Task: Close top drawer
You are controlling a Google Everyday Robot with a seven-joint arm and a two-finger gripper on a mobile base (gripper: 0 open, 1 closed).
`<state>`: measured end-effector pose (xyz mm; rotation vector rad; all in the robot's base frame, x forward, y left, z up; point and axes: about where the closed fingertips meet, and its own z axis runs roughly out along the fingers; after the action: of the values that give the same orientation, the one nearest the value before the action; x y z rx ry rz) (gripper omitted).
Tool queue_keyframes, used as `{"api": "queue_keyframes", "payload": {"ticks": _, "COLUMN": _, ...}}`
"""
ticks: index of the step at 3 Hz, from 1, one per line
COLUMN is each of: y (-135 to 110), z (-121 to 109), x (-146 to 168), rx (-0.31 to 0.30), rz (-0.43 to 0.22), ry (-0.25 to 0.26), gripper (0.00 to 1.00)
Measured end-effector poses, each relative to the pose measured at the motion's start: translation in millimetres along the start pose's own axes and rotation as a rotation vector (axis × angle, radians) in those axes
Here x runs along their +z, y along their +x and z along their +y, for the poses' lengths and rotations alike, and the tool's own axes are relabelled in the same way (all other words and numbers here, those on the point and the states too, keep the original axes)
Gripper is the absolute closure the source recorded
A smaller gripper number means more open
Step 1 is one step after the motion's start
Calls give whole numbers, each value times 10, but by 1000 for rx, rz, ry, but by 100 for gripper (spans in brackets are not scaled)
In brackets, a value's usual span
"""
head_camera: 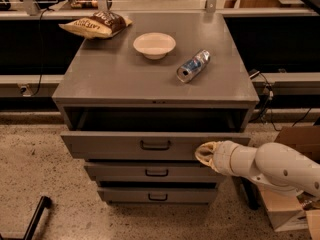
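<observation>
Camera view: we are seeing the top drawer (115, 145) standing partly out of the grey cabinet (115, 81). Our gripper (205, 154) is touching its front panel, right of the pull handle (155, 145); it is clenched. A bowl (154, 45), a lying can (193, 66) and a chip bag (96, 25) are sitting on top; a cardboard box (282, 211) is standing under the arm.

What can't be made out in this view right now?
- Inside of the top drawer: camera view, dark under the cabinet top.
- The tool, at the drawer front right of its handle: camera view, contact with the panel hidden by the tool itself.
- The arm: cut off at the right edge.
</observation>
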<state>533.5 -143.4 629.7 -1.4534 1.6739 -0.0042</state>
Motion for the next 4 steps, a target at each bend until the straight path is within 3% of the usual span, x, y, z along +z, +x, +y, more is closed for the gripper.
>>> {"api": "queue_keyframes", "payload": {"ticks": 2, "y": 32, "z": -302, "x": 85, "rx": -4, "rz": 2, "ry": 53, "gripper": 100}}
{"api": "queue_keyframes", "payload": {"ticks": 4, "y": 13, "z": -279, "x": 17, "rx": -14, "rz": -24, "ry": 46, "gripper": 100}}
